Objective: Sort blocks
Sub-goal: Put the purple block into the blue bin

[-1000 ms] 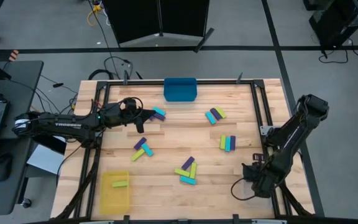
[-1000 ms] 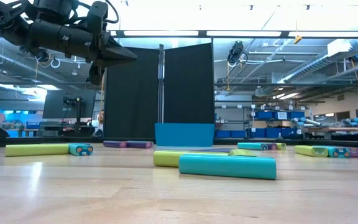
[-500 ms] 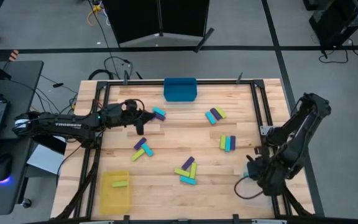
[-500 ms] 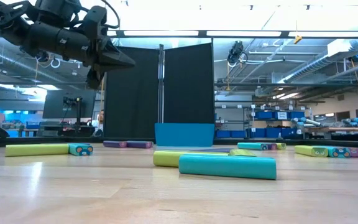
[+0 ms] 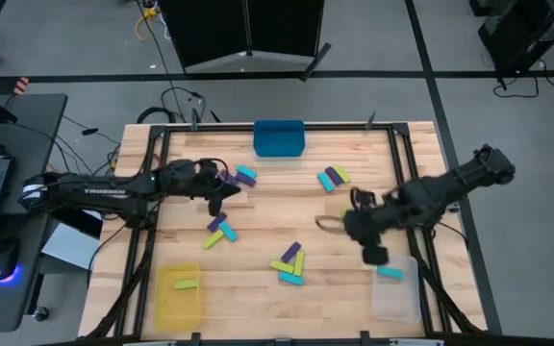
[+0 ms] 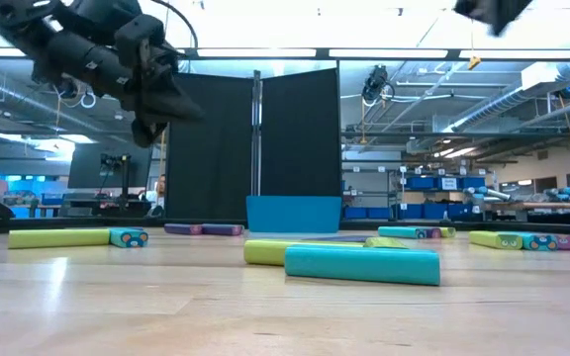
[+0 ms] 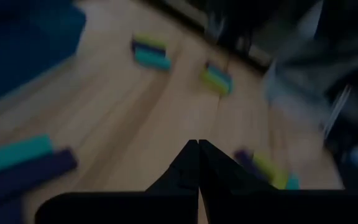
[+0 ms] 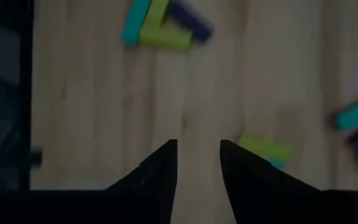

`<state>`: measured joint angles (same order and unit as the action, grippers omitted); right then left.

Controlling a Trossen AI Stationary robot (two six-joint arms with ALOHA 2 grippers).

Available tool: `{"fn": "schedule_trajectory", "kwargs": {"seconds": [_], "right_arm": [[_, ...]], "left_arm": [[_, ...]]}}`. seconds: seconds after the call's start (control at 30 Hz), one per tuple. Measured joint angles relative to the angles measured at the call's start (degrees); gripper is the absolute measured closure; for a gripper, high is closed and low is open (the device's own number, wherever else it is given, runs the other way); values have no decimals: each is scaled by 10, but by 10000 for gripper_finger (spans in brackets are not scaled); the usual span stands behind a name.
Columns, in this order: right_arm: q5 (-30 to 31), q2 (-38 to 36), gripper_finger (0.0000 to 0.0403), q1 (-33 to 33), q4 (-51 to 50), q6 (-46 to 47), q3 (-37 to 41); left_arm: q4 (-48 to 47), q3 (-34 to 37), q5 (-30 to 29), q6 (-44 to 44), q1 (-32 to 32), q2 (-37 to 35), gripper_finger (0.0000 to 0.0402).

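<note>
Over the table's right-middle, the right gripper (image 5: 354, 229) is hovering empty, fingers (image 8: 160, 171) narrowly parted, having swung in from the near-right edge. A cyan block (image 5: 390, 273) is now lying in the clear bin (image 5: 395, 298). Far left, the left gripper (image 5: 227, 187) is pinched closed near the scattered blocks (image 5: 289, 264).
</note>
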<state>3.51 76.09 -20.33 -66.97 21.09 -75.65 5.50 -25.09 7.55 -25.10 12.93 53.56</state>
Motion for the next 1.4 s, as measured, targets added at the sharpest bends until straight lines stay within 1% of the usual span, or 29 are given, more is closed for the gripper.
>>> {"fn": "schedule_trajectory", "kwargs": {"seconds": [0.17, 0.27, 0.33, 0.5, 0.67, 0.8, 0.87, 0.93, 0.97, 1.03, 1.4], "right_arm": [[-2, 0, 283, 93, 66, -45, 0], [-22, 0, 292, 131, 103, -60, 0], [-29, 0, 299, 147, 123, -66, 0], [-31, 0, 316, 163, 137, -78, 0], [-50, 0, 323, 164, 127, -87, 0], [-60, 0, 322, 164, 123, -92, 0], [-61, 0, 321, 164, 119, -95, 0], [-61, 0, 322, 164, 114, -102, 0], [-61, 0, 323, 164, 112, -106, 0], [-62, 0, 324, 164, 108, -113, 0], [-62, 0, 326, 171, 92, -149, 0]], "left_arm": [[-228, -97, 23, 125, 35, 0, 392], [-346, -152, 39, 213, 71, 8, 392], [-407, -185, 55, 268, 100, 21, 394], [-494, -259, 87, 394, 168, 96, 399], [-555, -325, 88, 517, 213, 210, 400], [-594, -372, 90, 615, 230, 295, 400], [-609, -390, 78, 668, 231, 329, 399], [-620, -408, 42, 705, 229, 359, 392], [-625, -416, 26, 717, 225, 373, 386], [-620, -427, 18, 726, 224, 390, 372], [-602, -431, 23, 725, 219, 430, 264]]}}
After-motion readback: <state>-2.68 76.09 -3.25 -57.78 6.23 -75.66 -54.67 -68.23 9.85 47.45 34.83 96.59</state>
